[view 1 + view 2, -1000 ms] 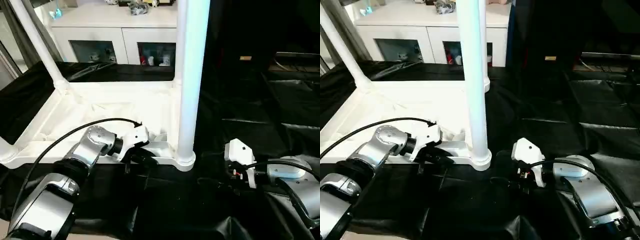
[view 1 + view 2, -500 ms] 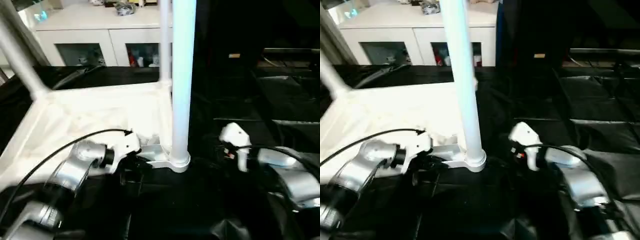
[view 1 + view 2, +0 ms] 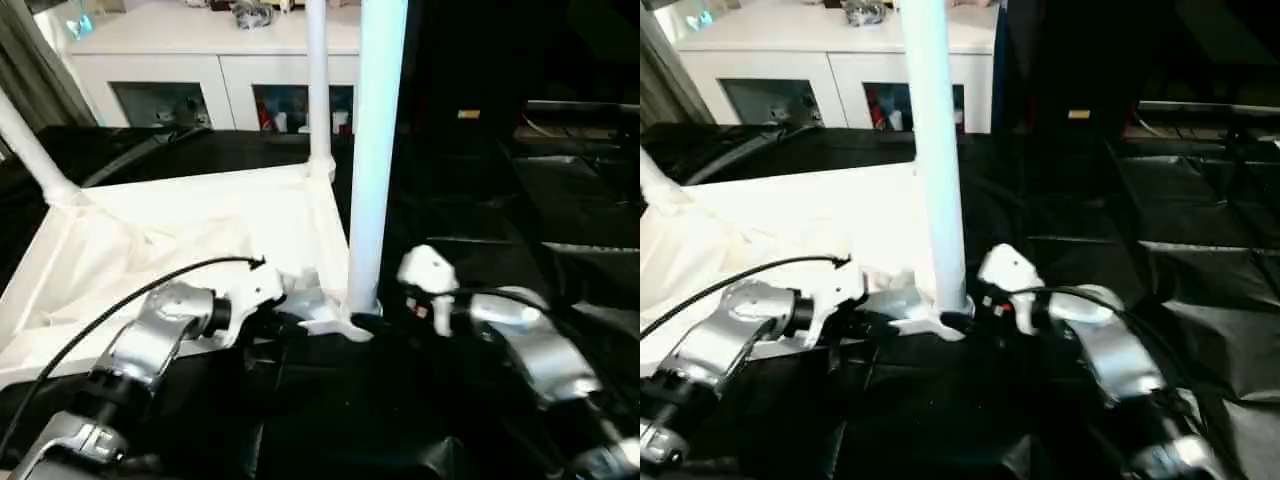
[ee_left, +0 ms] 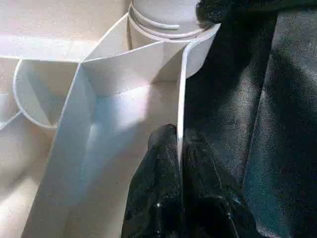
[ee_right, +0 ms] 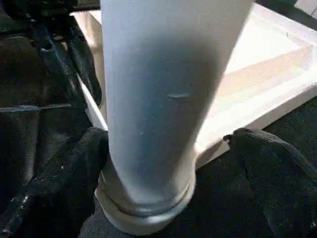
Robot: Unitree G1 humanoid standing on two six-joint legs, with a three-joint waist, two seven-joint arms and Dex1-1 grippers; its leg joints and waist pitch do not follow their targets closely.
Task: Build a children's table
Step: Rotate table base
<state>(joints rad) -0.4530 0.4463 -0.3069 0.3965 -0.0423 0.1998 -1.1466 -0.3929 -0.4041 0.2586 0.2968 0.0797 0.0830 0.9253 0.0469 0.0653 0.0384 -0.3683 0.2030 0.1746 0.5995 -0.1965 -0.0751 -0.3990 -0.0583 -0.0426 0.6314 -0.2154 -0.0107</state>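
We pinched the tabletop (image 3: 180,240) rim with left end effector (image 4: 179,148) | right end effector (image 5: 163,163) released, straddling leg (image 3: 372,150) | risk: nudging the leg crooked in its socket

A white tube leg (image 5: 163,99) stands upright in a round corner socket (image 5: 148,208) of the white tabletop (image 5: 257,94). The right claw (image 5: 163,163) sits around the leg's base, one black finger (image 5: 54,183) on each side, apart. Black sheeting (image 5: 39,99) lies beneath.

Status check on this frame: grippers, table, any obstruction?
Left gripper pinched on tabletop rim wall. Right gripper open, straddling base of near leg, one finger touching. Legs upright in corner sockets. No obstruction seen.
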